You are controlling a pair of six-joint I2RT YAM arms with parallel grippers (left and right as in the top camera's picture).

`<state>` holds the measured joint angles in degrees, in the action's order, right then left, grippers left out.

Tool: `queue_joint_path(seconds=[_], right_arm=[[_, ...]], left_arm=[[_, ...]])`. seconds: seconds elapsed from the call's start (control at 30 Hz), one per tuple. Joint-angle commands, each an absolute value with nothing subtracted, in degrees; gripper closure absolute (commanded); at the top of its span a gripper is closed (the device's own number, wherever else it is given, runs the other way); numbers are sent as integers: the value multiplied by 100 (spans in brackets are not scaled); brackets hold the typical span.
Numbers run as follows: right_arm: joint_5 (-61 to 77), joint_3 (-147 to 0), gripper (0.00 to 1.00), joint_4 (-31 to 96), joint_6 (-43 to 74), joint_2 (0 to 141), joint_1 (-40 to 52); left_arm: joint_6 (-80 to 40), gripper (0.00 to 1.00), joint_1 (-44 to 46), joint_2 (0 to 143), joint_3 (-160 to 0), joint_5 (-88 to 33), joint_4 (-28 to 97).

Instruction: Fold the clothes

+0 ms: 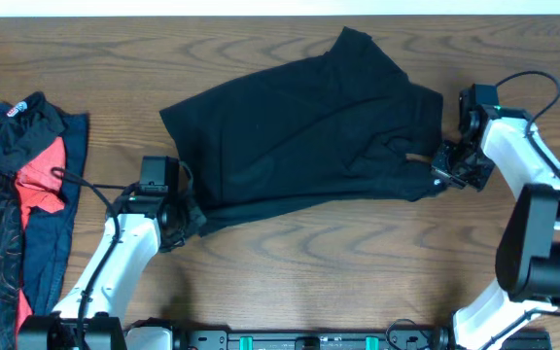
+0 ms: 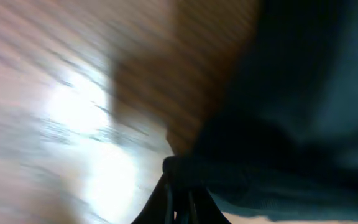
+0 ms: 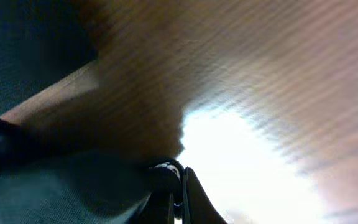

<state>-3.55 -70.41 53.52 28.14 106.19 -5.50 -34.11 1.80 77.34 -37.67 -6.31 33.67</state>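
Note:
A plain black shirt [image 1: 304, 126] lies spread and rumpled across the middle of the table. My left gripper [image 1: 185, 220] is shut on its near left corner; the left wrist view shows black fabric [image 2: 278, 124] pinched between the fingers [image 2: 182, 186]. My right gripper [image 1: 440, 173] is shut on the shirt's right edge; the right wrist view shows fabric [image 3: 55, 180] bunched at the fingertips [image 3: 176, 177].
A pile of other clothes [image 1: 17, 194], black-patterned, red and navy, lies at the left edge of the table. Bare wooden tabletop [image 1: 358, 262] shows in front of the shirt.

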Motion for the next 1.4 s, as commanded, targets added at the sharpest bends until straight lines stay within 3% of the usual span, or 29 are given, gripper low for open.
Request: queue_joint_path(seconds=[0.0, 0.3, 0.7, 0.97, 1.37], right_arm=[[-709, -7043, 99, 5413, 2919, 10333, -582], [-733, -7043, 98, 5227, 2707, 9767, -491], [-716, -7043, 99, 5463, 2510, 9732, -364], [-781, -7046, 98, 5201, 2158, 9695, 141], [-943, -7043, 98, 5474, 2729, 9673, 565]], left_arm=[[-3675, 94, -167, 7690, -3774, 303, 3304], [-3645, 94, -1022, 7384, -3924, -84, 3140], [-3426, 94, -1015, 6375, -3924, -515, 4123], [-3326, 94, -1015, 5902, -3924, -563, 3913], [-3118, 94, -1015, 6045, -3922, -604, 4287]])
